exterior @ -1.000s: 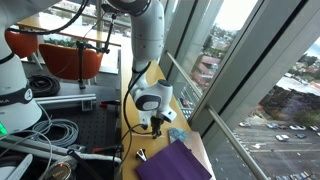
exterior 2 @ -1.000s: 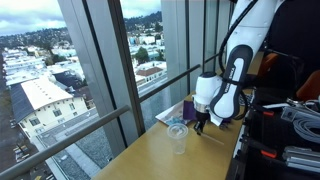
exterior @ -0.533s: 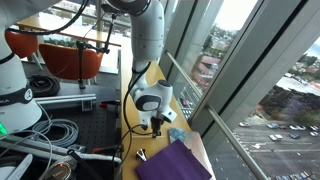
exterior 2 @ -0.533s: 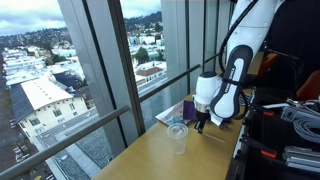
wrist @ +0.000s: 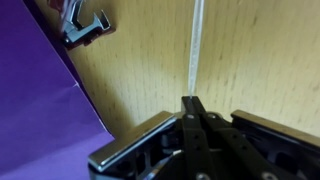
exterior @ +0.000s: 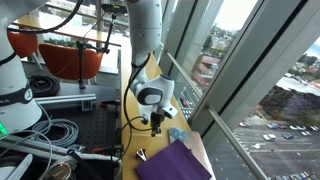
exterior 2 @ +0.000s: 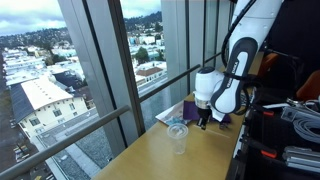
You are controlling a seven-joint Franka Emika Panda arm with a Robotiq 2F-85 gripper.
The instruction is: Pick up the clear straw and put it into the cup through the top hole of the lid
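In my wrist view, the claw (wrist: 192,106) is pinched narrow on the near end of one clear straw (wrist: 196,45). The straw runs away from me over the wooden surface (wrist: 260,60). One purple item (wrist: 35,90) lies alongside, and one staple remover (wrist: 85,22) sits farther off, just beside the purple item. In the second exterior view, one clear cup (exterior: 177,134) (exterior 2: 178,136) stands near the claw.

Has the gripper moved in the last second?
Yes. The gripper has risen slightly, measured against the cup standing beside it. In the wrist view it is shut on the straw.
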